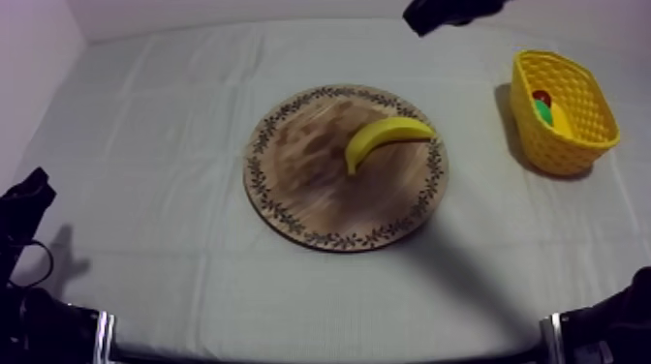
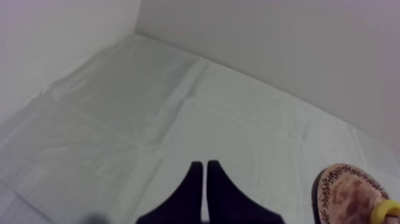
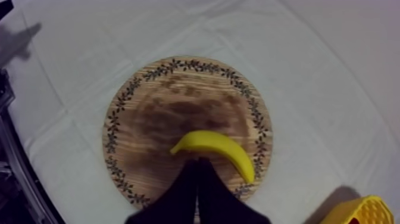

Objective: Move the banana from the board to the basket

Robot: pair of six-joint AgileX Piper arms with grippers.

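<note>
Right gripper [image 3: 197, 162], closed empty, hangs above the round wooden board [image 3: 155, 113] bearing the curved yellow banana [image 3: 217, 148]; left gripper [image 2: 204, 165] closed, beside that board.

The banana [image 1: 386, 136] is laid open on the right part of the wooden board [image 1: 300, 194], and bare wood is left all round it. Between the board and the yellow basket [image 1: 567, 145] a strip of bare cloth [image 1: 480, 126] is left free for passing. The basket's open top is partly taken up by a small red fruit [image 1: 542, 97] and a green thing [image 1: 544, 112].
</note>
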